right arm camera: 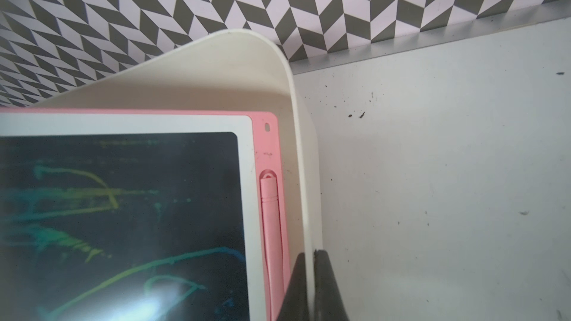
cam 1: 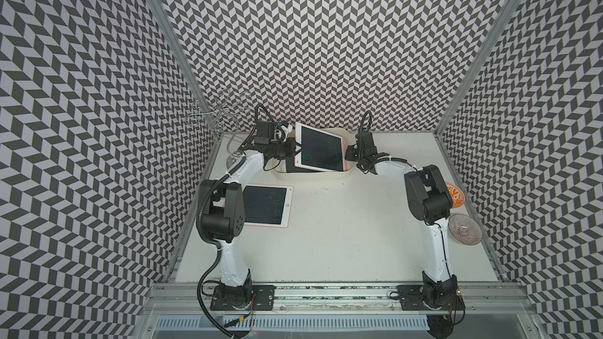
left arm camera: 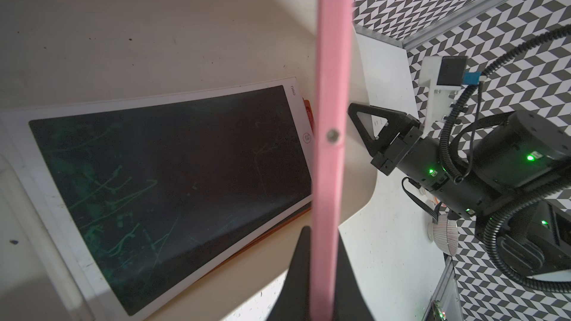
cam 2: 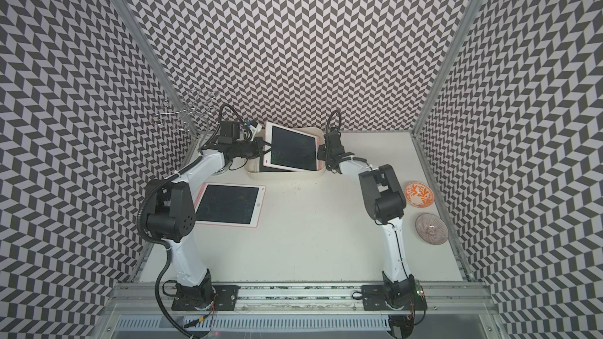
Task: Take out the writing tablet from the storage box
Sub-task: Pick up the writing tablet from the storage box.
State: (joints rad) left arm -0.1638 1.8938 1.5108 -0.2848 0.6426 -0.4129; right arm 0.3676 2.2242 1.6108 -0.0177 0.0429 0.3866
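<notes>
**Operator:** Which step is running?

**Spotter:** You are holding the pink-backed, white-framed, dark-screened writing tablet (cam 1: 321,150) in the cream-white rectangular plastic storage box (cam 1: 313,176). Your left pincer (left arm camera: 323,237) is clamping the tablet's thin pink edge. The tablet is tilting, with the held side raised and the side carrying the pink stylus (right arm camera: 272,226) sitting just inside the box wall.

**Operator:** And the other arm?

**Spotter:** Your right pincer (right arm camera: 310,256) is pinching shut on that side wall and, I judge, bracing the box against the white counter (cam 1: 342,239).

**Operator:** What is the next move asking for?

**Spotter:** Probably opening the left pincer and leaving the tablet leaning in the box. The grip is narrow, so the tablet may be pivoting as you let go. Another white-framed tablet with an orange back (left arm camera: 170,186) is lying flat on the box floor, so avoid dragging across it.
</notes>
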